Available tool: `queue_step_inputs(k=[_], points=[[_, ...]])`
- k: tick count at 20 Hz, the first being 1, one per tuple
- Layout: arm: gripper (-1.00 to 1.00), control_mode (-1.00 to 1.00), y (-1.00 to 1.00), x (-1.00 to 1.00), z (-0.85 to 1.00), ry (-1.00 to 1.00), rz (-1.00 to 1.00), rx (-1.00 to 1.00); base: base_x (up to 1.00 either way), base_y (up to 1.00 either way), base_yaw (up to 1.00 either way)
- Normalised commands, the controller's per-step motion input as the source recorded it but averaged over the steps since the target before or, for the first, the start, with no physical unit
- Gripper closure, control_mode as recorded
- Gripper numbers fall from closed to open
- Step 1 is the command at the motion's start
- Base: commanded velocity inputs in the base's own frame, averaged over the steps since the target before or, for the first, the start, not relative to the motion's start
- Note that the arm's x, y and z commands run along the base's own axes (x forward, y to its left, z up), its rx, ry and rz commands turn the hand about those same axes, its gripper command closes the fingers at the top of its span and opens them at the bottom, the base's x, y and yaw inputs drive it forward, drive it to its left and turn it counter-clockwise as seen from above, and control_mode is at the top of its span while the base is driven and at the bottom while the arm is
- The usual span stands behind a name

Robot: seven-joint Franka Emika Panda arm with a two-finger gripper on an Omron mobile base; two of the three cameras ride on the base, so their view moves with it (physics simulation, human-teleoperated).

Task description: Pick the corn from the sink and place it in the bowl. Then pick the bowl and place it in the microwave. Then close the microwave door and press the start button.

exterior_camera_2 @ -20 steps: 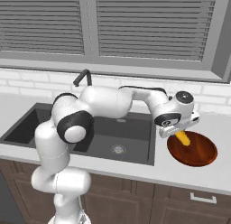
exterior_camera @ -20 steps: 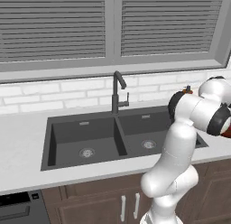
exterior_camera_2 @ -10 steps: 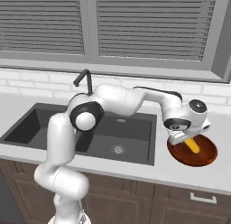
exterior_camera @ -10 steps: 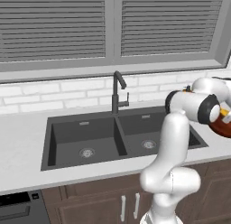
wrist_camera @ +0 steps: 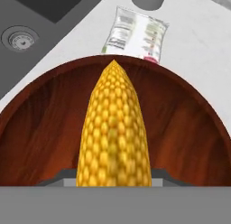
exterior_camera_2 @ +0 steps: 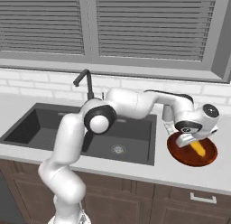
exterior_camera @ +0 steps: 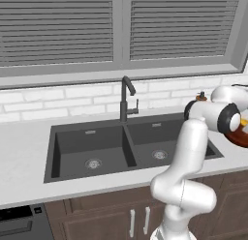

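Observation:
The yellow corn (wrist_camera: 113,128) points away from the hand, its tip over the far side of the reddish-brown bowl (wrist_camera: 40,123). My gripper (wrist_camera: 113,175) is shut on the corn's near end, low inside the bowl. In the right base view the gripper (exterior_camera_2: 191,141) hangs over the bowl (exterior_camera_2: 180,154), which stands on the counter right of the sink (exterior_camera_2: 54,128), with the corn (exterior_camera_2: 198,149) slanting down into it. The bowl's rim (exterior_camera: 240,139) peeks out behind my arm at the right edge of the left base view. The microwave is out of view.
A tall black faucet (exterior_camera: 125,96) stands behind the double sink (exterior_camera: 97,152). A white printed packet (wrist_camera: 135,35) lies on the counter just beyond the bowl. A grey bottle (exterior_camera_2: 168,114) stands behind the bowl. Brown cabinet fronts run below the counter.
The gripper has carried the corn rightward and down, from above the bowl's back-left rim into the bowl. The arm has stretched further right.

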Motion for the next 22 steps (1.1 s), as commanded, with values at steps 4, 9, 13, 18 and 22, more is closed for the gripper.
queue_step_inputs(k=[4, 9, 13, 18, 22], points=[[1.00, -1.00, 0.00, 0.25, -0.52, 0.01, 0.00, 0.00, 0.00, 0.00, 0.00], [1.00, -1.00, 0.00, 0.36, -0.50, 0.03, 0.00, 0.00, 0.00, 0.00, 0.00], [1.00, -1.00, 0.00, 0.31, -0.46, 0.06, 0.00, 0.00, 0.00, 0.00, 0.00], [-1.00, -1.00, 0.00, 0.24, -0.43, 0.05, 0.00, 0.00, 0.00, 0.00, 0.00], [-1.00, -1.00, 0.02, 0.07, -0.09, 0.01, 0.00, 0.00, 0.00, 0.00, 0.00]])
